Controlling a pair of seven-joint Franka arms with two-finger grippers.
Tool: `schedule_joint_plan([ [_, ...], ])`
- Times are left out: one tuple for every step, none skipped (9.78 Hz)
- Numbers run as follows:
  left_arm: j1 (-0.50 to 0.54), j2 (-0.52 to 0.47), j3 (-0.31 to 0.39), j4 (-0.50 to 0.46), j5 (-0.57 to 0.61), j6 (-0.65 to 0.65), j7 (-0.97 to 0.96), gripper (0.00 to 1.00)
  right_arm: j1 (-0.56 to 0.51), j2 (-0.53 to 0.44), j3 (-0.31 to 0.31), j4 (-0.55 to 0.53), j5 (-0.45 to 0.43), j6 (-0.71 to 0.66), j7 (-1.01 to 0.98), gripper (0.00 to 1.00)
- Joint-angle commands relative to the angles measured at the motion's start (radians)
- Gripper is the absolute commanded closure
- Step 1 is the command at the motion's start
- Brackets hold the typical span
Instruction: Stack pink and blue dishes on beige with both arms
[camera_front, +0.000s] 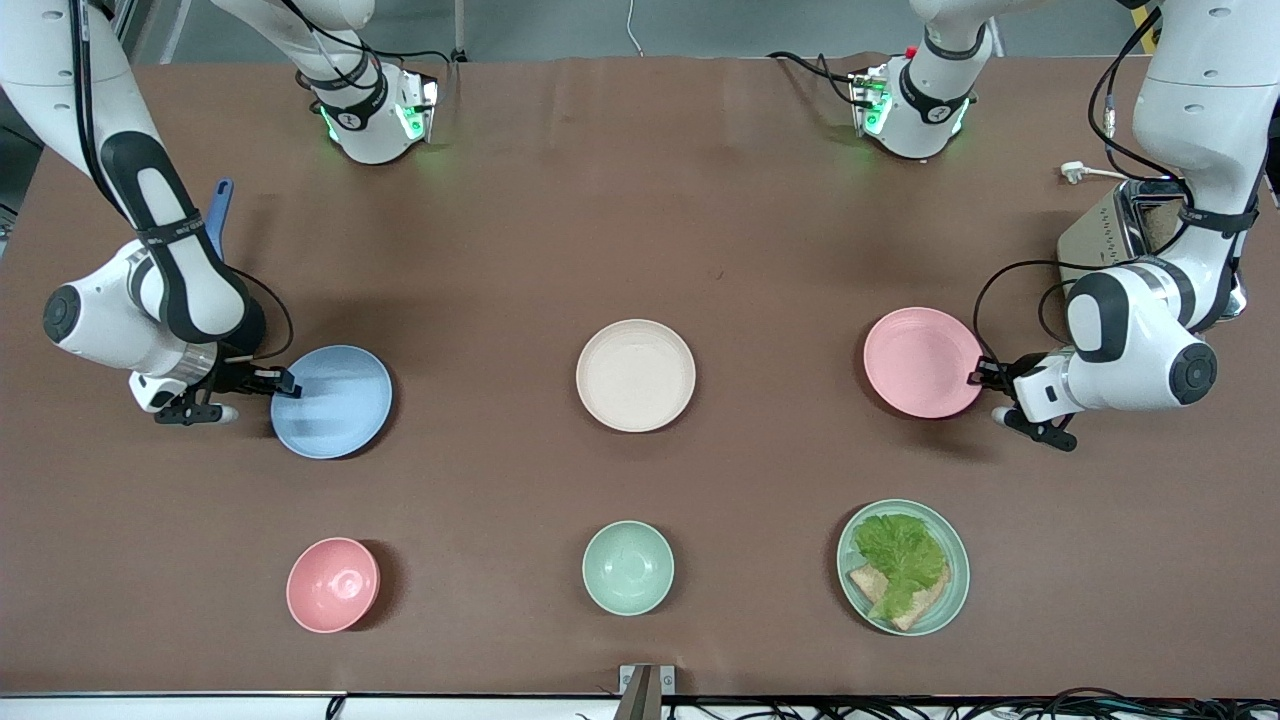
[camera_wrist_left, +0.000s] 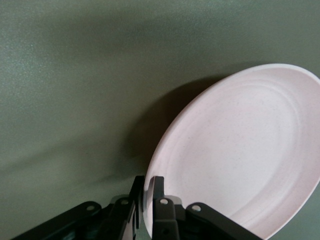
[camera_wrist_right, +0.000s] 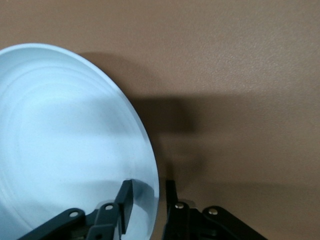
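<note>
Pink plate (camera_front: 920, 362) rim pinched by left tool (camera_front: 985, 377) — blue plate (camera_front: 335, 402), still on the table, by right tool (camera_front: 272, 382).

Matte speckled plates (camera_front: 635, 375) on brown cloth-like table (camera_front: 640, 200)

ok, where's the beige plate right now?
Front view: beige plate sits mid-table, between the blue plate and pink plate, with the green bowl nearer the camera.

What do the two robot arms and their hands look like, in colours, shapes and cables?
Both arms are thick, rounded and white, with black bands and loose black cables strapped along them. The left hand and right hand are small and black, with two thin flat fingers and silver screws. The bases glow green.
</note>
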Motion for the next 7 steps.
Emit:
schedule_joint_plan([
  [-0.007, -0.024, -0.002, -0.01, -0.002, 0.012, 0.022, 1.0, -0.029, -0.01, 0.01, 0.03, 0.03, -0.079, -0.03, 0.99],
  [-0.007, -0.052, -0.036, -0.007, -0.002, 0.003, 0.021, 1.0, -0.029, -0.013, -0.011, 0.093, 0.029, -0.195, -0.026, 0.99],
  [-0.004, -0.084, -0.075, 0.001, -0.005, -0.012, 0.002, 1.0, -0.027, -0.015, -0.031, 0.168, 0.026, -0.311, -0.021, 0.99],
  [-0.004, -0.114, -0.117, 0.013, -0.015, -0.044, -0.027, 1.0, -0.026, -0.017, -0.042, 0.24, 0.018, -0.41, -0.006, 0.99],
  [-0.005, -0.115, -0.179, 0.037, -0.023, -0.055, -0.1, 1.0, -0.018, -0.023, -0.045, 0.289, 0.012, -0.489, 0.055, 0.99],
  [-0.007, -0.112, -0.248, 0.041, -0.055, -0.054, -0.186, 1.0, -0.011, -0.03, -0.04, 0.334, -0.008, -0.554, 0.13, 0.99],
  [-0.019, -0.104, -0.305, 0.041, -0.058, -0.048, -0.253, 1.0, 0.011, -0.035, -0.036, 0.368, -0.023, -0.599, 0.205, 0.99],
])
